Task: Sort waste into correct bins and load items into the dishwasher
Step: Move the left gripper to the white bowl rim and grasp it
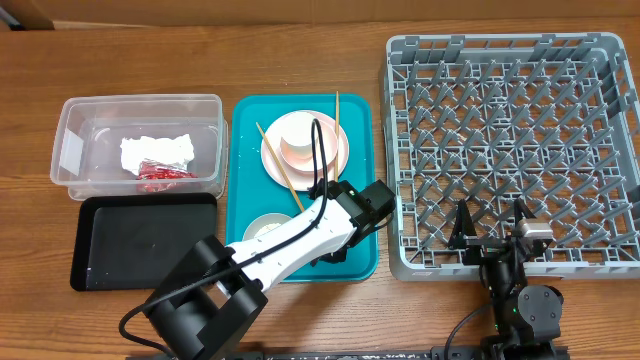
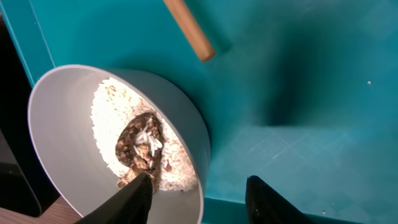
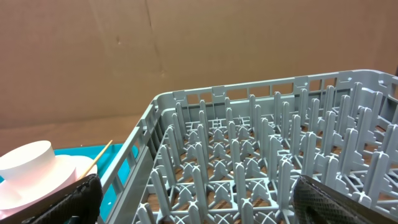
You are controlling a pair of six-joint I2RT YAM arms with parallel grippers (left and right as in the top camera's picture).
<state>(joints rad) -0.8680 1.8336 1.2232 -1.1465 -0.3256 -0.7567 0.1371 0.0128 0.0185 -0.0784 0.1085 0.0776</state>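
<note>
A white bowl [image 2: 74,143] holding white rice with brown food scraps [image 2: 140,144] sits at the front left of the teal tray [image 1: 355,250]; it also shows in the overhead view [image 1: 262,228]. My left gripper [image 2: 199,180] is open and straddles the bowl's right rim, one finger inside and one outside. A crumpled napkin [image 1: 155,150] and a red wrapper [image 1: 160,173] lie in the clear tub [image 1: 75,150]. The black tray [image 1: 140,240] lies in front of it. A pale pink plate [image 1: 335,150] carries a small round dish [image 1: 298,140]. My right gripper [image 1: 492,225] is open over the grey rack's [image 1: 510,130] front edge.
Two wooden chopsticks [image 1: 280,168] lie across the plate and the teal tray; one end shows in the left wrist view [image 2: 189,28]. The rack's upright pegs [image 3: 249,155] fill the right wrist view, with a brown cardboard wall behind.
</note>
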